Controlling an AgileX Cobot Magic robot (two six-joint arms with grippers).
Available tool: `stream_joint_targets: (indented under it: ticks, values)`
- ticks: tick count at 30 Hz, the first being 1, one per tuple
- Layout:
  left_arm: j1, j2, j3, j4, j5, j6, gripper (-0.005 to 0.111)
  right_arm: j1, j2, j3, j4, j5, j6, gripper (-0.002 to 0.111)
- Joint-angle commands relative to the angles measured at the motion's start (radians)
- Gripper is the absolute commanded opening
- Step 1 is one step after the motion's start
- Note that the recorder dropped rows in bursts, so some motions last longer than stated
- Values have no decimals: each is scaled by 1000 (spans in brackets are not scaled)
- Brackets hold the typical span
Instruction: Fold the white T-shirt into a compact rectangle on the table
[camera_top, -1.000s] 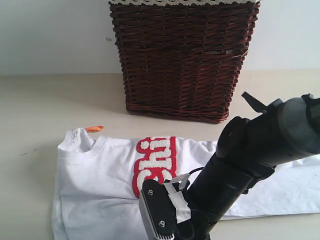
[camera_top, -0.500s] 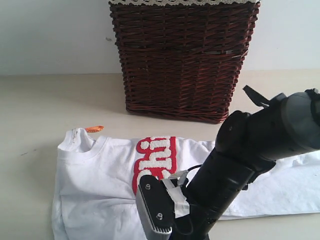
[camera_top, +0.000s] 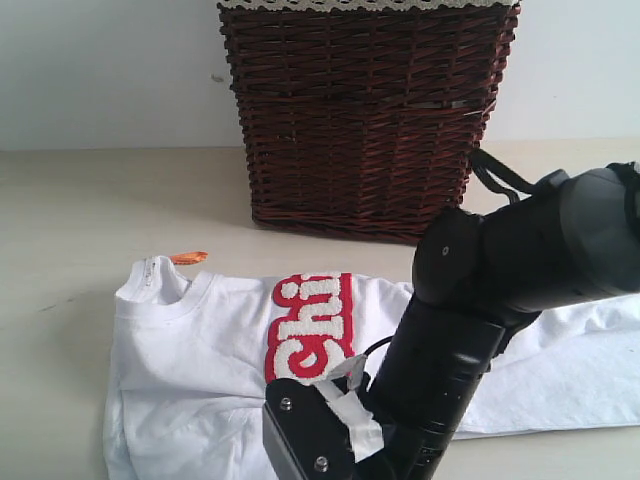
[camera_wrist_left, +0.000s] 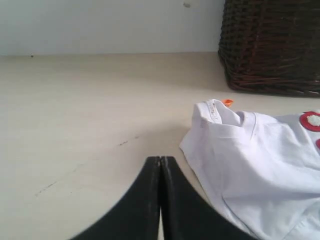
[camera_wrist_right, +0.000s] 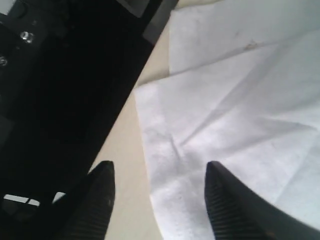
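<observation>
The white T-shirt (camera_top: 190, 370) lies flat on the pale table (camera_top: 70, 210), collar to the left, with its red lettered band (camera_top: 310, 330) across the chest and a small orange object behind the collar. My right arm (camera_top: 520, 260) reaches across the shirt toward the front edge of the exterior view, where its fingers are hidden. In the right wrist view the right gripper (camera_wrist_right: 160, 167) stands open over a hem edge of the T-shirt (camera_wrist_right: 235, 110), cloth and bare table between the fingers. The left gripper (camera_wrist_left: 161, 160) is shut and empty, over bare table beside the T-shirt's (camera_wrist_left: 255, 160) collar.
A dark brown wicker basket (camera_top: 360, 120) stands at the back behind the shirt, against a white wall. A black part (camera_wrist_right: 60, 90) of my own arm is close beside the right gripper. Bare table (camera_wrist_left: 75, 110) stretches to the left of the shirt.
In the exterior view my right arm has swung left and higher over the shirt, covering more of the red band's lower end. The shirt has not moved.
</observation>
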Motion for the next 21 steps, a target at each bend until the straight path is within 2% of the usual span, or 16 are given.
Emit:
stream_joint_targets:
  ticks: [1,8,11,14,19,20,21]
  values:
    - [3,-5,2,4,-13,-5,0,56,0,-4,-74,-92,37,58]
    - [3,-5,2,4,-13,-5,0,90,35,-4,-241,-138,181,58]
    - [3,-5,2,4,-13,-5,0,90,53,-4,-285,-160,245,54]
    - [3,-5,2,4,-13,-5,0,90,61,-4,-310,-173,270,40]
    - [3,-5,2,4,-13,-5,0,90,61,-4,-308,-184,275,5]
    - [3,-5,2,4,-13,-5,0,90,61,-4,-308,-184,288,0]
    - [3,-5,2,4,-13,-5,0,90,61,-4,-308,-184,302,0]
